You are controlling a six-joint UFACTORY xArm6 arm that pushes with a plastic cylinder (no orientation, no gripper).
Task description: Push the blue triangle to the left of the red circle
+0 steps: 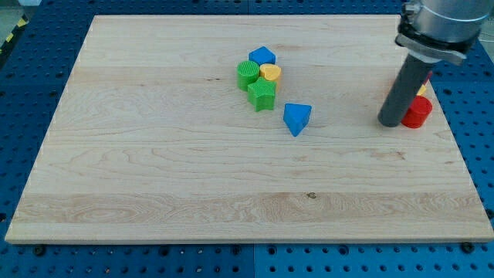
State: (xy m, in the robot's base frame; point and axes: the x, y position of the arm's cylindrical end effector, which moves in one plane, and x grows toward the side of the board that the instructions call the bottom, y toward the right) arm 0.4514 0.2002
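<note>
The blue triangle (296, 118) lies near the middle of the wooden board (154, 154), just below and right of a cluster of blocks. The red circle (417, 113) sits at the view's right, partly hidden behind my rod. My tip (390, 123) rests on the board touching or just left of the red circle, far to the right of the blue triangle.
A cluster sits up-left of the blue triangle: a blue block (262, 55), a yellow heart (270, 72), a green round block (247, 74) and a green star (262, 95). A yellow block (422, 89) peeks out behind the rod above the red circle.
</note>
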